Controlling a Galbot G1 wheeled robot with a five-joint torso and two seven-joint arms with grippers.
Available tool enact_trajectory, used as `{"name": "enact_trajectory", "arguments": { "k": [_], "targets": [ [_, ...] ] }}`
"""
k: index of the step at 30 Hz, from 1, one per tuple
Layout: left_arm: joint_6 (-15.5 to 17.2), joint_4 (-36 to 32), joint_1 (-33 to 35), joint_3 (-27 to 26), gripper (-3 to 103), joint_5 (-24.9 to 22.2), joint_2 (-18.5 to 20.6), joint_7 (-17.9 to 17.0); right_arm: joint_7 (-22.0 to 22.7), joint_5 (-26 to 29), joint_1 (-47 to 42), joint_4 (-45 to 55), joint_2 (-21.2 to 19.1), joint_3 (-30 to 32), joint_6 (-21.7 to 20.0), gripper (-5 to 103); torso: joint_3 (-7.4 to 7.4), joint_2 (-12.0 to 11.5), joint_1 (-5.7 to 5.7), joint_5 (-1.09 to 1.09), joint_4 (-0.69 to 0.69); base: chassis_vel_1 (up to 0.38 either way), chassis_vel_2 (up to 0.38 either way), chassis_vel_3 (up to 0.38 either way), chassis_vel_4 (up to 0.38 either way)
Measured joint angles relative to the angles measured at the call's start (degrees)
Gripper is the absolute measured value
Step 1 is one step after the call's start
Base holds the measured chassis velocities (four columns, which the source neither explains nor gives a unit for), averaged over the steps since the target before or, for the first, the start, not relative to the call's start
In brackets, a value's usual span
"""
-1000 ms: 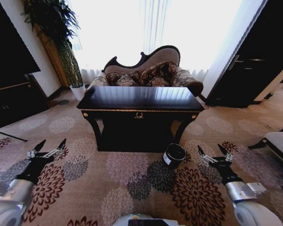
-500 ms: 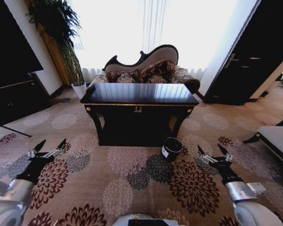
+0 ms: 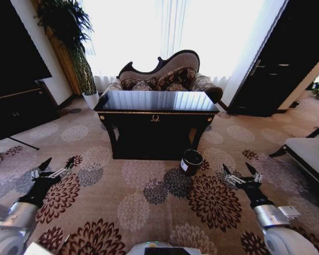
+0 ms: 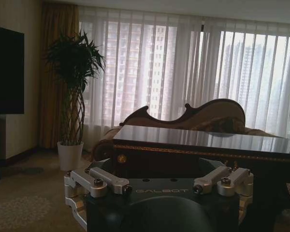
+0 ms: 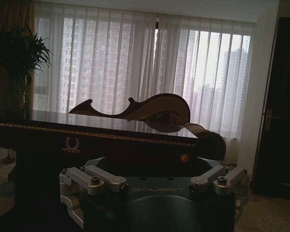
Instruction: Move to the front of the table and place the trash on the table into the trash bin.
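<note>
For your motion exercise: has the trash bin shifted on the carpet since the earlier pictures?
No. The trash bin stays by the table's front right leg; the whole view shifted, so the camera moved.

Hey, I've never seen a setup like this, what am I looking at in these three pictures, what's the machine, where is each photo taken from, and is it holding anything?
It is a wheeled robot with two arms, each ending in a claw. The wide picture comes from a camera on its head, looking down at a flowered carpet: the left claw and the right claw hang low at either side, both open and holding nothing. Ahead stands the table, glossy black with gold trim; I cannot make out any litter on its top from here. The trash bin, a small black bucket, sits on the carpet by the table's front right leg. Behind are a sofa and bright curtains. The other two pictures come from cameras on the wrists, each looking past its own claw toward the table.
</note>
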Motion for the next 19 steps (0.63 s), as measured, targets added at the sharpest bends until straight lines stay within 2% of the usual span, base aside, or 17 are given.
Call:
{"name": "enact_trajectory", "arguments": {
  "k": [9, 19],
  "targets": [
    [0.0, 0.0, 0.0, 0.0, 100, 0.0, 0.0, 0.0, 0.0, 0.0, 0.0, 0.0, 0.0, 0.0, 0.0, 100, -0.01, 0.01, -0.02, 0.0, 0.0, 0.144, -0.132, -0.148, 0.121],
    [0.0, 0.0, 0.0, 0.0, 100, 0.0, 0.0, 0.0, 0.0, 0.0, 0.0, 0.0, 0.0, 0.0, 0.0, 100, 0.01, -0.02, 0.02, 0.0, 0.0, 0.012, -0.016, -0.012, 0.018]
  ]
}}
